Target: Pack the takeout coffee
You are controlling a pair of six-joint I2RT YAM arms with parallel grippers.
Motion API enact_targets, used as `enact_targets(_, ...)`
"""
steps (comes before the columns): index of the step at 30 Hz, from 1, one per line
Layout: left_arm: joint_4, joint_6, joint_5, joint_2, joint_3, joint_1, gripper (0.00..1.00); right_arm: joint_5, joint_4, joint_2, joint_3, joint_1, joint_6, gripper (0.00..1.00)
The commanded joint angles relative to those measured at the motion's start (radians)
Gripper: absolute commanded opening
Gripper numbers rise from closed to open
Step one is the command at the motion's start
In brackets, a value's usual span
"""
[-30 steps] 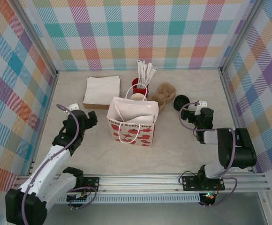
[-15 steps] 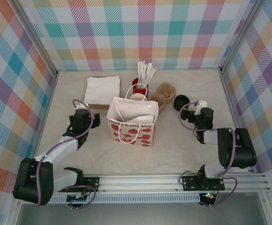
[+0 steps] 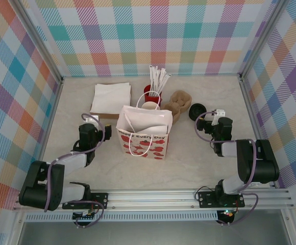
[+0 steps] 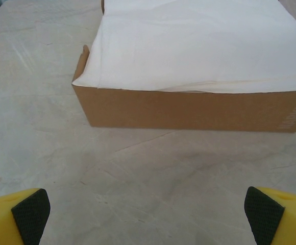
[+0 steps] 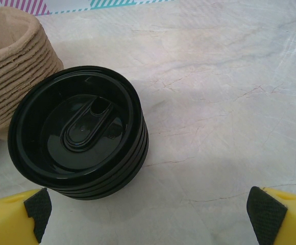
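A takeout coffee cup (image 3: pixel 149 105), cream-white inside, stands just behind the paper bag (image 3: pixel 143 133); its outer side is hidden by the bag. My left gripper (image 3: pixel 93 124) is low over the table left of the bag, open, facing the napkin box (image 4: pixel 189 66). Nothing lies between its pads (image 4: pixel 30 214). My right gripper (image 3: pixel 213 121) sits right of the bag, open and empty. A stack of black lids (image 5: pixel 79 138) is just ahead of it to the left.
The red cup of white sticks (image 3: pixel 152 88) stands behind the bag. A stack of brown pulp carriers (image 3: pixel 179 102) sits between the bag and the lids (image 3: pixel 197 109). The white, red-printed bag stands open. Plaid walls close in three sides.
My left arm has folded back towards its base, its elbow swinging right, while the gripper stayed near the napkin box. The right arm has not moved.
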Motion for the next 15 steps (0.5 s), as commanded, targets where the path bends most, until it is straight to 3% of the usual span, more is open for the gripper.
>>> enact_targets(1, 0.211, 0.016, 0.066, 0.049, -0.011, 0.014, 1.0, -0.017, 0.043, 0.001, 0.016, -0.003, -0.011, 1.0)
enact_targets(7, 0.46, 0.021, 0.083, 0.271, -0.028, 0.027, 1.0, -0.018, 0.042, 0.001, 0.016, -0.003, -0.012, 1.0)
enact_targets(10, 0.402, 0.03, 0.111, 0.253, -0.015, 0.028, 1.0, -0.017, 0.041, 0.001, 0.016, -0.001, -0.014, 1.0)
enact_targets(13, 0.3, 0.002, 0.066, 0.266, 0.054, 0.034, 1.0, -0.017, 0.041, 0.0, 0.016, -0.001, -0.014, 1.0)
enact_targets(15, 0.212, -0.053, 0.105, 0.272, 0.097, 0.086, 1.0, -0.016, 0.041, 0.001, 0.016, -0.002, -0.013, 1.0)
